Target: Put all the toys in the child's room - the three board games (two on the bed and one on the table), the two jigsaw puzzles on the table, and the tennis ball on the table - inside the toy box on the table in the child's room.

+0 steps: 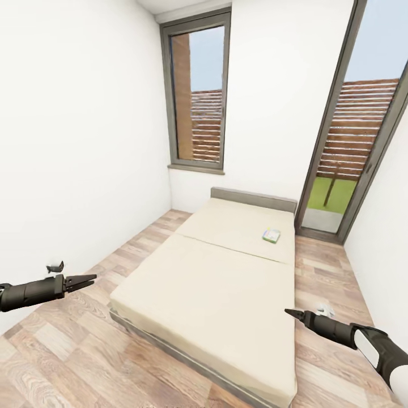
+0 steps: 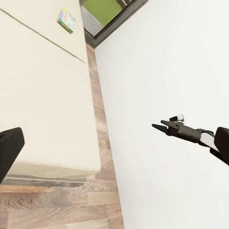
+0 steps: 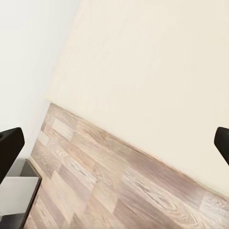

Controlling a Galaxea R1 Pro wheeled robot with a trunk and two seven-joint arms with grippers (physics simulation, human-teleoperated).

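A: Head view first. What's there?

B: The bed (image 1: 226, 272) fills the centre, beige mattress, grey headboard at the far end under the white wall. One small board game (image 1: 271, 236) lies flat on the mattress, right of centre in the frame, near the headboard. The left gripper (image 1: 84, 281) is at the lower left edge, over wood-plank floor (image 1: 68, 351), fingers a little apart, holding nothing. The right gripper (image 1: 292, 313) is at the lower right, by the bed's right edge, its fingers apart. The game is well apart from both.

A: Left wrist view?

B: The board game (image 2: 67, 20) sits at the upper left on the mattress, far from the dark finger (image 2: 8, 150) at the left edge. The right gripper (image 2: 160, 126) shows at mid-right against the wall.

A: Right wrist view?

B: Dark fingers (image 3: 9, 148) at both side edges, wide apart, with mattress and floor (image 3: 95, 181) between them.
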